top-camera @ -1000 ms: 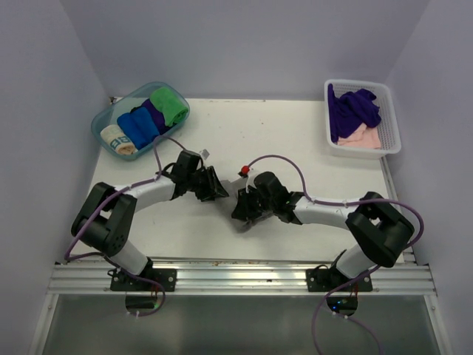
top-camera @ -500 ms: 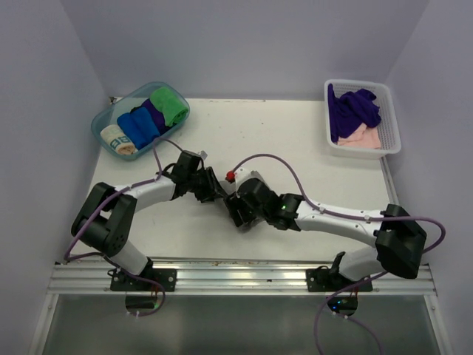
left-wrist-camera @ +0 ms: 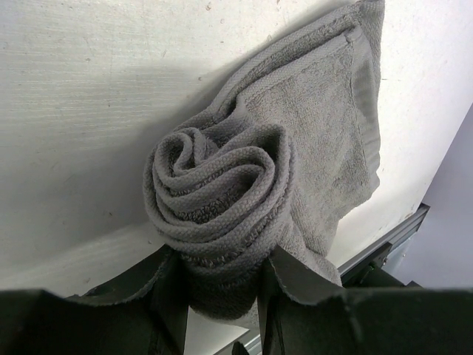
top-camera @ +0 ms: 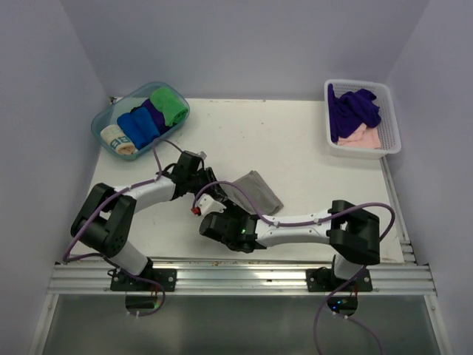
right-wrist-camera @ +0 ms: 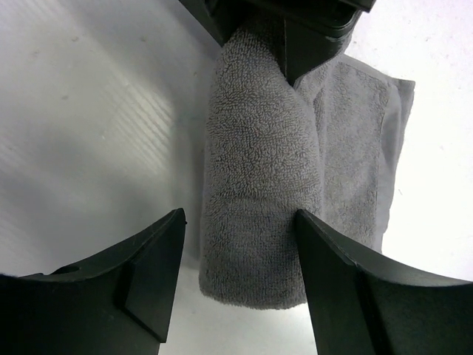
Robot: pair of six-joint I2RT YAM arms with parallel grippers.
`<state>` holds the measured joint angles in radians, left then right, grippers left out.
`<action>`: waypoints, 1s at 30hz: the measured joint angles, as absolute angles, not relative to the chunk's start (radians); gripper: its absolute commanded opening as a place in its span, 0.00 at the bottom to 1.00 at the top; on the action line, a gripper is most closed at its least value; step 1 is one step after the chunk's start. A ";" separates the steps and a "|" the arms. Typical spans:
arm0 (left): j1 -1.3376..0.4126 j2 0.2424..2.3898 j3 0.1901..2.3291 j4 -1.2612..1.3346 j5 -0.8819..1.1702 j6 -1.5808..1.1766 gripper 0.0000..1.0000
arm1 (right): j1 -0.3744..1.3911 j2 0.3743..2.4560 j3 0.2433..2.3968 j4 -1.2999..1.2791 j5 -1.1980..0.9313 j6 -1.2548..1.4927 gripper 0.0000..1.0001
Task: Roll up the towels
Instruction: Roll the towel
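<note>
Grey towel (top-camera: 255,192): on the table (top-camera: 295,140), just toward 6 o'clock of centre in the top view. It is half rolled, a tight spiral with a flat tail lying out toward 3 o'clock.
Left gripper (left-wrist-camera: 220,285): pinching one end of the spiral, one finger on each side.
Right gripper (right-wrist-camera: 240,248): spread wide, its fingers straddling the roll's free end (contact cannot be confirmed).
Other towels: the purple towel (top-camera: 355,107) and pink towel (top-camera: 363,137) lie unrolled in the white basket (top-camera: 392,126) at 2 o'clock.
Risk, unwinding: only one end is clamped. If that pinch slackens, the spiral is likely to spring loose.
Risk, bad closure: if the right gripper closes off-centre, it could crush the coil or snag the tail.
Risk, collision: the two grippers work nose to nose, so a careless advance could knock them together.
</note>
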<state>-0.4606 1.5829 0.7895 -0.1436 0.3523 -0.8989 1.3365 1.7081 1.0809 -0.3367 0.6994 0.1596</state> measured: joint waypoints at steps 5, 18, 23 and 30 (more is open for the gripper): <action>-0.461 1.583 0.793 -0.149 0.347 -0.900 0.34 | 1.339 1.763 1.082 -0.330 0.768 0.147 0.61; -0.460 1.559 0.797 -0.183 0.314 -0.899 0.59 | 1.291 1.778 1.032 -0.249 0.783 0.204 0.00; -0.442 1.518 0.816 -0.241 0.304 -0.893 0.72 | 1.236 1.695 0.968 -0.194 0.663 0.226 0.00; -0.391 1.442 0.858 -0.316 0.274 -0.870 0.73 | 1.126 1.602 0.904 -0.128 0.449 0.315 0.00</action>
<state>-0.3908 1.4418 0.8577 -0.3157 0.2745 -0.8703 1.1263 1.6024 0.9043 -0.1276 0.4492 0.3149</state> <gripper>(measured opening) 0.731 0.107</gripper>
